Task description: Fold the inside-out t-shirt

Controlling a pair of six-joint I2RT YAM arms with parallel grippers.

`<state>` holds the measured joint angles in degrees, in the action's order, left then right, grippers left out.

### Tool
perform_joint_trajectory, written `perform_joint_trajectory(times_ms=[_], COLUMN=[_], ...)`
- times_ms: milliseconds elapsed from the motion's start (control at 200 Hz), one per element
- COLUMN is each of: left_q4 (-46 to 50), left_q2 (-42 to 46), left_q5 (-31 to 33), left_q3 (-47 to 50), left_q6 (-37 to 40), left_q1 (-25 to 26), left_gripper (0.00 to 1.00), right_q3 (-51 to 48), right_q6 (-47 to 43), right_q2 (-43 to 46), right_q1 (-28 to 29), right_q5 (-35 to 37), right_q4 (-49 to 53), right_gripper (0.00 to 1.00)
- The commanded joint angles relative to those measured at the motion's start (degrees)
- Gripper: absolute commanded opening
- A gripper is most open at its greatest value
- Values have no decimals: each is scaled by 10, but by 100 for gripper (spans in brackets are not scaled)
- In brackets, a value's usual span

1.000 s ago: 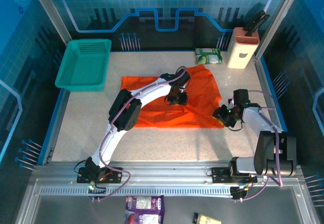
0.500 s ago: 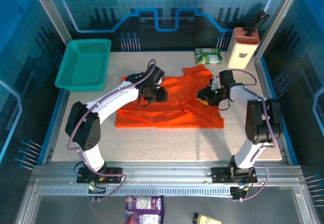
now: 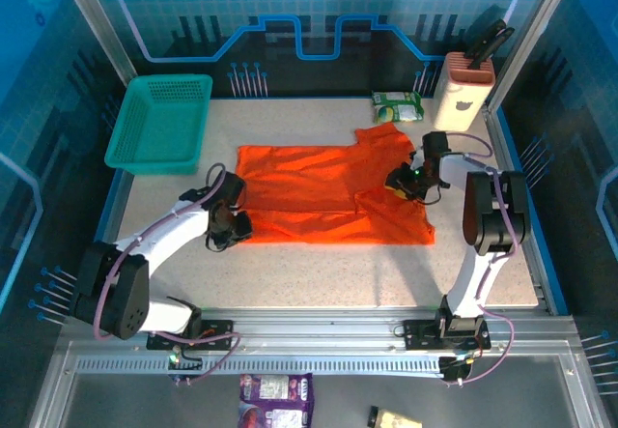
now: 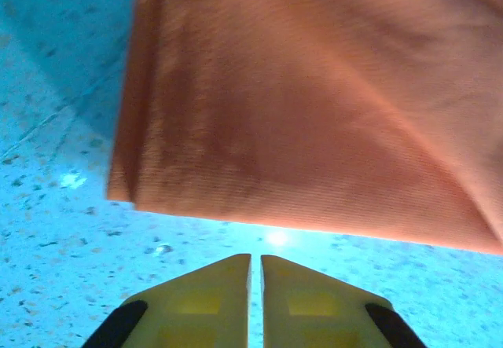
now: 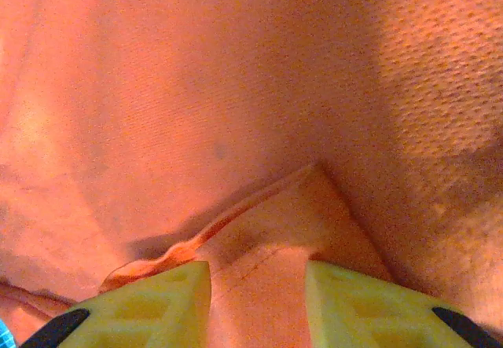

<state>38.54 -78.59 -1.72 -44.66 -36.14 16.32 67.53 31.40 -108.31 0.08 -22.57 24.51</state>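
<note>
The inside-out t-shirt [image 3: 319, 196] lies spread mid-worktop [image 3: 319, 278]. The left arm stretches low, its left gripper [image 3: 235, 227] closed and empty at the shirt's near-left corner. The right gripper [image 3: 398, 182] stands part-open astride a fold near the shirt's right edge.

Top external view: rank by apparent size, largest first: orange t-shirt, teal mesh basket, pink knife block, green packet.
1. Bright orange cloth t-shirt
2. Teal plastic mesh basket
3. Pale pink knife block
4. Green-and-white packet
The block stands upright, nearer the camera, so 3 versus 4 is less certain.
</note>
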Motion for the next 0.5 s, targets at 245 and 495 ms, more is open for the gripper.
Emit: perform_joint_trajectory(times_ms=[245,495], left_q4=[-23,-22], left_q2=[-27,-55], left_q5=[0,7], left_q3=[29,37], left_q6=[6,15], left_q1=[-47,-66], left_gripper=[9,6], right_q3=[113,179], right_q6=[-253,-373], right_q2=[24,-50], right_q1=[180,276], right_q5=[31,127], right_q4=[188,260], right_gripper=[36,35])
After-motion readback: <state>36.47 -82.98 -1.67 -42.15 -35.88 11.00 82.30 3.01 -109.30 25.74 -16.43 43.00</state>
